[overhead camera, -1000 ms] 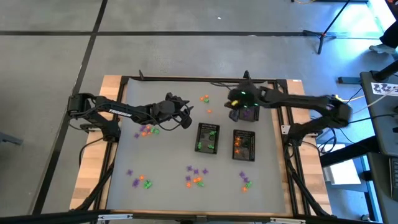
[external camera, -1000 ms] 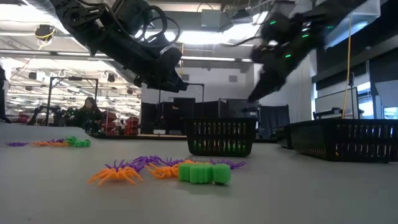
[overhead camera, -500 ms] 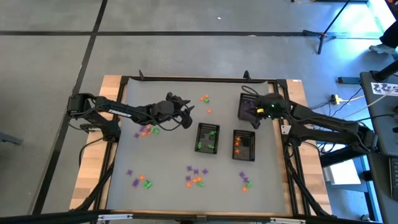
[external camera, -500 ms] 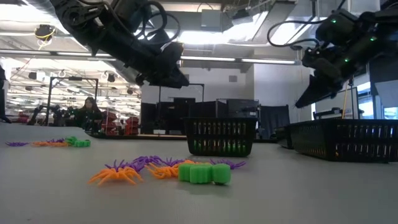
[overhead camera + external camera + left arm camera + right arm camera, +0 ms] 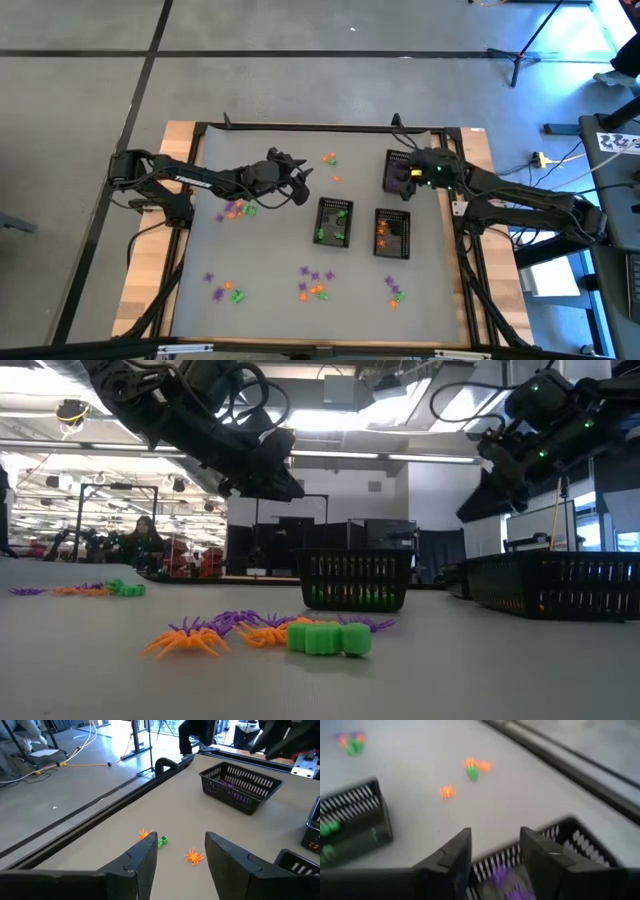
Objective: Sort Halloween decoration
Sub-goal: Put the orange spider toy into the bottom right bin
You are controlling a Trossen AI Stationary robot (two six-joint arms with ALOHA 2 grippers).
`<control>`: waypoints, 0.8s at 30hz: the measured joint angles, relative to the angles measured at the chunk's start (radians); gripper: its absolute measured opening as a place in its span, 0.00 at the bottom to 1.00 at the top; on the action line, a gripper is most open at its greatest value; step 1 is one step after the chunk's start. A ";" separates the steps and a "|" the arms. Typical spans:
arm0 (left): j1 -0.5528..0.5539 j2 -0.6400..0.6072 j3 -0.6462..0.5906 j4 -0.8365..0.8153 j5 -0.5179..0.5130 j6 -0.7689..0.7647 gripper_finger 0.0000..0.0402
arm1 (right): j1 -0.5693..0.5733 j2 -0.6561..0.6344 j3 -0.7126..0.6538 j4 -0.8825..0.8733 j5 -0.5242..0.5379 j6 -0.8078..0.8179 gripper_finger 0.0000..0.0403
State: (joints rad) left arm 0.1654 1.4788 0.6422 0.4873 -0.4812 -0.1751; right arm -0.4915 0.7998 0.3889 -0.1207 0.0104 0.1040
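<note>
— What are the Halloween decorations point(image 5: 315, 282) looking like?
— Tiny orange, green and purple trinkets, some spider-shaped, lying in clusters on the surface point(image 5: 270, 250) and inside three black mesh baskets point(image 5: 334, 221).
— And the arms?
— The left gripper point(image 5: 300, 186) is hovering, fingers released; the right gripper point(image 5: 408, 174) is hanging over the purple basket point(image 5: 394, 160), fingers parted and empty

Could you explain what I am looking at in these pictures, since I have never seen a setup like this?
Two dark robot arms work at a grey table. One picture looks down from above, one looks level across the tabletop, and two come from cameras on the wrists. Tiny orange, green and purple Halloween trinkets lie scattered. Three black mesh baskets hold sorted ones. The right gripper hangs open over the purple basket, holding nothing. The left gripper hovers open, empty.
</note>
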 joint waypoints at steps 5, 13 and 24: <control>0.000 0.000 0.000 0.000 0.000 0.001 0.39 | 0.000 0.043 0.000 0.188 -0.023 0.007 0.46; 0.001 0.000 0.000 0.000 0.000 0.001 0.39 | 0.002 0.301 0.079 0.330 -0.117 -0.007 0.47; 0.001 0.000 0.000 0.000 0.000 0.001 0.39 | 0.002 0.765 0.367 0.296 -0.186 -0.116 0.47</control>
State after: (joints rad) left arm 0.1661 1.4788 0.6422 0.4869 -0.4816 -0.1738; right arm -0.4900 1.5649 0.7558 0.1757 -0.1754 -0.0121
